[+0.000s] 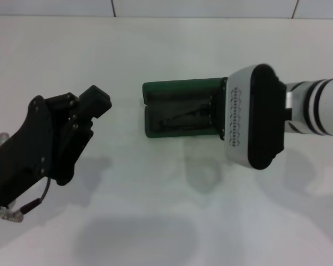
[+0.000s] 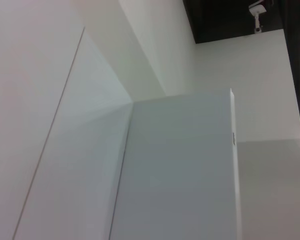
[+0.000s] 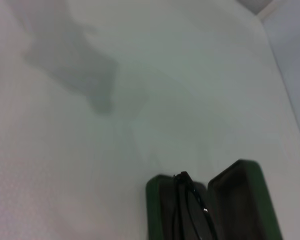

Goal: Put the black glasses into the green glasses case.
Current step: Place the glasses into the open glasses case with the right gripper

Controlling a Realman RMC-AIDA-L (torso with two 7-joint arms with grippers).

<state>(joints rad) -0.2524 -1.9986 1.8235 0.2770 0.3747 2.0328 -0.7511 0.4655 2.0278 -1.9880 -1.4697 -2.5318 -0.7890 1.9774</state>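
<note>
The white table carries the green glasses case, lying open at about 12 o'clock from the table's centre. The right gripper is at the 3 o'clock end of the case; I cannot tell if it is open or closed. The left gripper waits at 9 o'clock, well apart, its state also unclear. The black glasses lie folded inside the case. They look light, thin and fragile, so I would hold them at the bridge.
</note>
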